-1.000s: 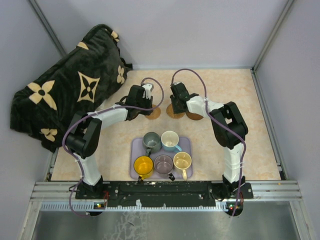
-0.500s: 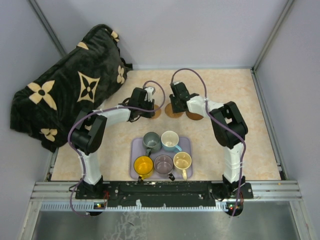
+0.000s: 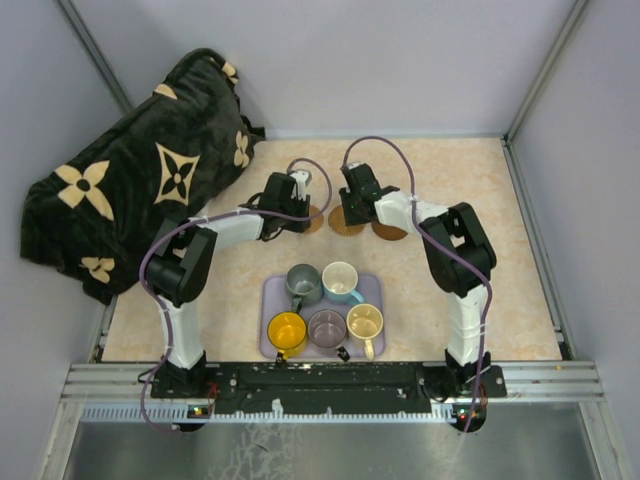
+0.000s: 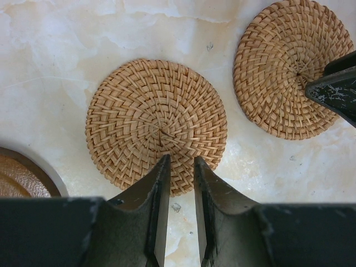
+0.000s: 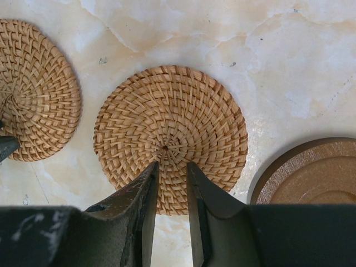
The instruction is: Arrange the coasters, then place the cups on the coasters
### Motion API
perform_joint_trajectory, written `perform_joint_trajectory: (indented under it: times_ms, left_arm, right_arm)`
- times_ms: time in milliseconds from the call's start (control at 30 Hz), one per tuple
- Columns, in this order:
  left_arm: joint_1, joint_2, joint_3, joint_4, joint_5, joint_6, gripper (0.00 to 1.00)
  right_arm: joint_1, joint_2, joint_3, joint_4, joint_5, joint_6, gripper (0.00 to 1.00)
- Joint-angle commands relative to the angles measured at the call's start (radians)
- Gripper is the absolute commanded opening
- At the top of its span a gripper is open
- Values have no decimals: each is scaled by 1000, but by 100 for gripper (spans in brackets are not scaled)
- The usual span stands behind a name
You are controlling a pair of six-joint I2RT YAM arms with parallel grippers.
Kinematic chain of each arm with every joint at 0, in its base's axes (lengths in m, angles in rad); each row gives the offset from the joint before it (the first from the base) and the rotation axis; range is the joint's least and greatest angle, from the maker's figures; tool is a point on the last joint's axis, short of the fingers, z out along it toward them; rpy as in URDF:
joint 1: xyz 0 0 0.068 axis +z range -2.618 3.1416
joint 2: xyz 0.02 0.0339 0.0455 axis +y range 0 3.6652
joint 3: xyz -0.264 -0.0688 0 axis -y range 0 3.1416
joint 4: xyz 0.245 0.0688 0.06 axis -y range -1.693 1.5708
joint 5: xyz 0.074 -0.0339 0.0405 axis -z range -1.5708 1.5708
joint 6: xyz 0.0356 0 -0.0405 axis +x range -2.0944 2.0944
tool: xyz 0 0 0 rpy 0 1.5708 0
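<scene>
Grippers meet at the far middle of the table. From above, the left gripper and right gripper reach side by side into a row of coasters, apparently to space them out before any cup goes on. All five cups sit in the tray at the near edge, between the arm bases, none on a coaster yet. A blanket is heaped at the far left corner, apart from the work.

Left wrist: the jaws are all but closed and clasp nothing, their tips over the near rim of a woven coaster lying flat. This looks like a stance for pushing it along, not lifting it. A second woven coaster lies just beside it on the right, with the other arm's finger over it. A dark coaster shows at the lower left, near but apart.

Right wrist: the jaws are likewise nearly together and empty, their tips over the near rim of that second woven coaster. A brown coaster sits close on its right and the first woven one on its left, so there is little room to slide either way. The two grippers work close enough to risk a clash.
</scene>
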State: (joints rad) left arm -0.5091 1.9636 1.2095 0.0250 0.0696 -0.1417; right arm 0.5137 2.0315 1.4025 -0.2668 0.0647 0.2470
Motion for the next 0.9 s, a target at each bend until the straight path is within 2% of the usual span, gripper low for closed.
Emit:
perform_joint_trajectory:
  times_ms: [0, 533, 867]
  left_arm:
    - [-3, 14, 21, -22, -35, 2, 30]
    - [-4, -65, 60, -31, -17, 22, 34]
    - [-3, -179, 16, -54, -11, 5, 35]
  right_arm:
    - [0, 27, 0, -12, -34, 8, 27]
    - [0, -19, 130, -54, 5, -46, 28]
    - [-2, -179, 45, -76, 123, -41, 29]
